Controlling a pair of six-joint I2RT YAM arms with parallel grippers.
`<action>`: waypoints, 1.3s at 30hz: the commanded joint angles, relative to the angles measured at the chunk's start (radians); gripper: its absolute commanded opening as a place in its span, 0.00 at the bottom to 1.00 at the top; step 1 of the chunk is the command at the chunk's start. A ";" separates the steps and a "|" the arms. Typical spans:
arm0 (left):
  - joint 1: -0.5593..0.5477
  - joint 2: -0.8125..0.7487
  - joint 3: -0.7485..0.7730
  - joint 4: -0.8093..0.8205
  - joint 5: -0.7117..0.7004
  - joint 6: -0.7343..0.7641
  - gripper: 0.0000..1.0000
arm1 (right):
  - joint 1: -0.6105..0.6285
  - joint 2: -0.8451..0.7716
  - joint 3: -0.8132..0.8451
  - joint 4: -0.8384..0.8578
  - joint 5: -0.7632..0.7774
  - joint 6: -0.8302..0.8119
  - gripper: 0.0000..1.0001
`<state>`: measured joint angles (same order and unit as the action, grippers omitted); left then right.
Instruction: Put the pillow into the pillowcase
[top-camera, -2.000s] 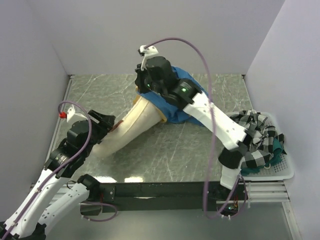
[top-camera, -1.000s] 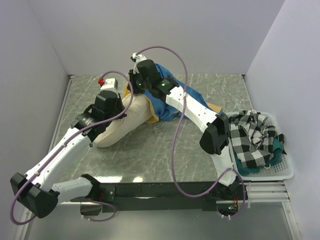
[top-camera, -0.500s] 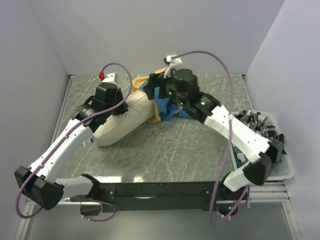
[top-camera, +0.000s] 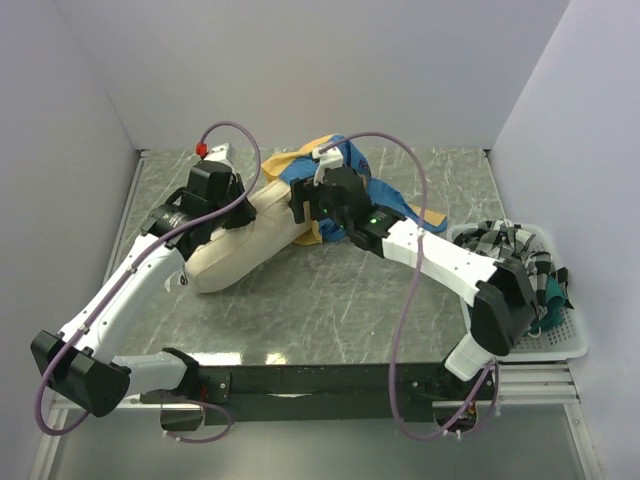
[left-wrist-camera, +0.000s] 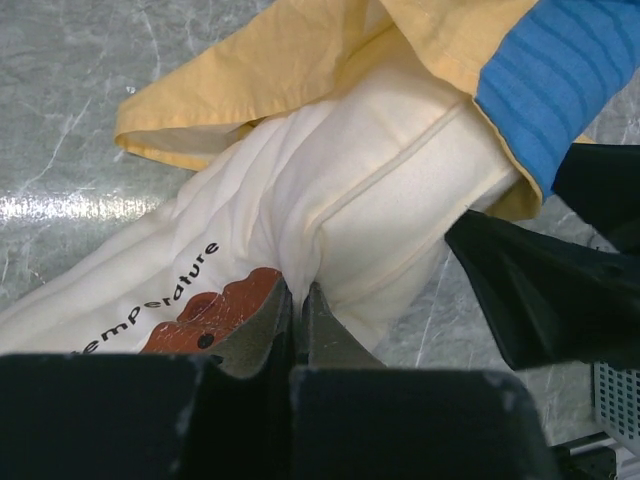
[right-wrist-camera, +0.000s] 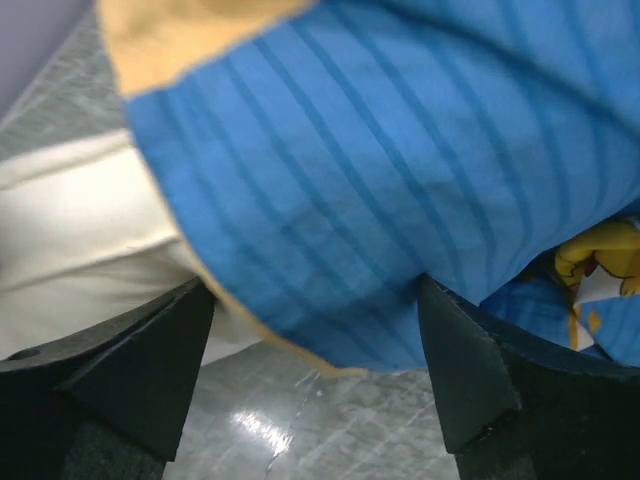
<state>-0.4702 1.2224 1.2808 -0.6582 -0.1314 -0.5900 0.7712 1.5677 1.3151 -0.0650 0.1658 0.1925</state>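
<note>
Closest to me, along the near edge, the grey marbled tabletop (top-camera: 330, 300) is bare between the two arm bases. At its right side is a white basket (top-camera: 572, 345) with a black-and-white checked cloth (top-camera: 510, 265) heaped in it, well apart from the work.

A little farther in, the pillow (top-camera: 235, 255) lies slantwise across the left half of the tabletop. Its near-left end is uncovered and its far-right end is tucked into the mouth of the pillowcase (top-camera: 345, 170).

My left tool (top-camera: 248, 208) sits on the pillow's upper side. On the left wrist camera, the left tool (left-wrist-camera: 297, 300) is pressed together, and a thin fold of the pillow (left-wrist-camera: 380, 200) puckers into its tips. The brown bear print (left-wrist-camera: 215, 305) and the line of black text are just beside it. Past the tips, the yellow edge of the pillowcase (left-wrist-camera: 300, 60) wraps the pillow's far end.

Just across from it, my right tool (top-camera: 305, 205) is at the pillowcase mouth. On the right wrist camera, the right tool (right-wrist-camera: 310, 335) is spread wide with the blue striped pillowcase (right-wrist-camera: 330, 170) bulging between its fingers (right-wrist-camera: 150, 370). I cannot tell whether they touch the cloth. The pillow (right-wrist-camera: 70, 250) shows cream to the left of it.

Farthest back, the rest of the pillowcase is bunched in blue and yellow folds near the rear wall.
</note>
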 joint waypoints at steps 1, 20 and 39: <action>0.019 0.002 0.060 0.020 0.042 -0.008 0.01 | -0.016 0.040 0.033 0.062 0.111 -0.025 0.83; 0.361 0.006 0.083 0.193 0.445 -0.287 0.01 | 0.410 0.135 0.608 -0.456 0.165 -0.073 0.00; 0.447 0.078 0.031 0.316 0.604 -0.283 0.01 | 0.208 0.333 0.780 -0.614 -0.002 -0.005 0.00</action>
<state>0.0151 1.3514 1.2442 -0.3801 0.4404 -0.9276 0.9466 1.8698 1.8637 -0.5938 0.1848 0.1932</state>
